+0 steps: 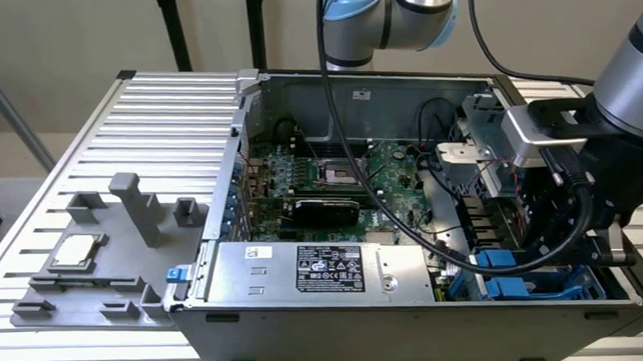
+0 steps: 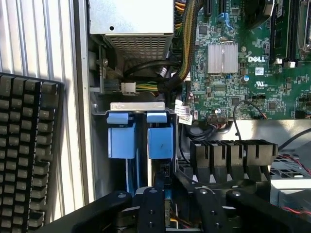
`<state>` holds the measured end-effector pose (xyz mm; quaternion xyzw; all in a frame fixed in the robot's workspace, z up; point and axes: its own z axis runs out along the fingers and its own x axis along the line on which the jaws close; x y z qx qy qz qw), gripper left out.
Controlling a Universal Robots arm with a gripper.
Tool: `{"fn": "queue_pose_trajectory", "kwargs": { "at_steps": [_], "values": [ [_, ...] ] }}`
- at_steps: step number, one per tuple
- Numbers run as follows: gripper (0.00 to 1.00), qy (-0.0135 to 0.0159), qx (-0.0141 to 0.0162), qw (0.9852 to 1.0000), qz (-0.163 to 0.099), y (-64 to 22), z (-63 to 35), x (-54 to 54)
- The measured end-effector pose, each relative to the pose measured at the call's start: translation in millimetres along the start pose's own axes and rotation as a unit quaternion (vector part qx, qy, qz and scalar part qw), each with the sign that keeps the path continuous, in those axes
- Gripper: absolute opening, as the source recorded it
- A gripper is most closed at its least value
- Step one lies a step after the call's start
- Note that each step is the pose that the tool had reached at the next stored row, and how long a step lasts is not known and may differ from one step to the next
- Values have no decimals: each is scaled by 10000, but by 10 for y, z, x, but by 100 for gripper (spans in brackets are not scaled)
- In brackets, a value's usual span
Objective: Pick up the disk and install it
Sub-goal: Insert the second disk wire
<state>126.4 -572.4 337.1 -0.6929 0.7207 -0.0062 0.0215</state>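
Note:
Two blue carrier fronts stand side by side in the drive bay at the case's corner. The disk point(image 2: 160, 140) is the one in line with my gripper point(image 2: 175, 191), seen edge-on, with a thin metal strip running from it toward the gripper. The other blue carrier point(image 2: 121, 141) sits in the neighbouring slot. In the exterior view the blue carriers point(image 1: 497, 259) lie low at the case's right end, and the arm's black wrist point(image 1: 563, 212) hangs right above them and hides the gripper. Whether the gripper touches the disk is hidden.
The open computer case point(image 1: 412, 322) rests on a slatted table point(image 1: 159, 114). Inside are the motherboard point(image 2: 252, 63), black cables point(image 2: 146, 68) and a silver power supply with a black label point(image 1: 330, 268). A black keyboard point(image 2: 24, 150) lies beside the case. A small square CPU chip point(image 1: 76, 248) sits on a grey fixture.

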Motion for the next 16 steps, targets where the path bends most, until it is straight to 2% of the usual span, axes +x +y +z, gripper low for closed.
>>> {"fn": "queue_pose_trajectory", "kwargs": {
  "at_steps": [3, 9, 16],
  "values": [
    [25, -4, 0, 10000, -1, 36, -37, 1],
    [25, -25, -1, 10000, 0, 222, -77, 8],
    [25, -27, 4, 10000, 0, 233, -79, 8]
  ]
}}
